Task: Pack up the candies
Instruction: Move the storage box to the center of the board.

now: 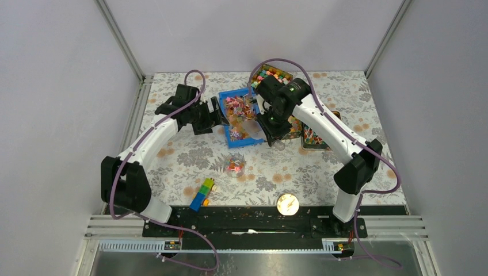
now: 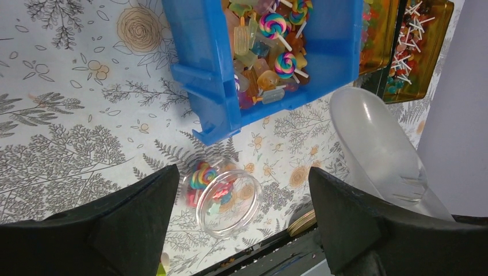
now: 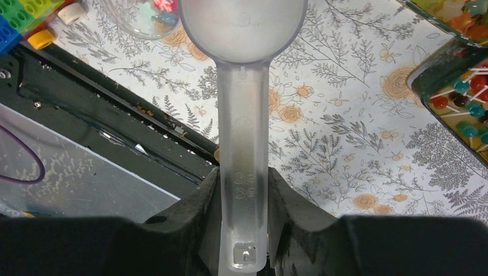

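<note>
open floral tablecloth (image 1: 190,155) btwn blue plastic bin (image 2: 201,69) and small clear round jar (image 2: 241,214), free to pass; right side's tight tho, dark-rimmed tins (image 3: 429,75) just beside bin, translucent plastic scoop (image 3: 244,144) near its corner

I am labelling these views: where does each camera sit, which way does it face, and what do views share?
Top: above and behind, facing down at the table; left arm and right arm show.
Left wrist: faces down past its open left pincer at bin, jar, scoop.
Right wrist: faces along the scoop in the shut right pincer, toward the table's near edge.
Shared: both wrist views show scoop and jar.
</note>
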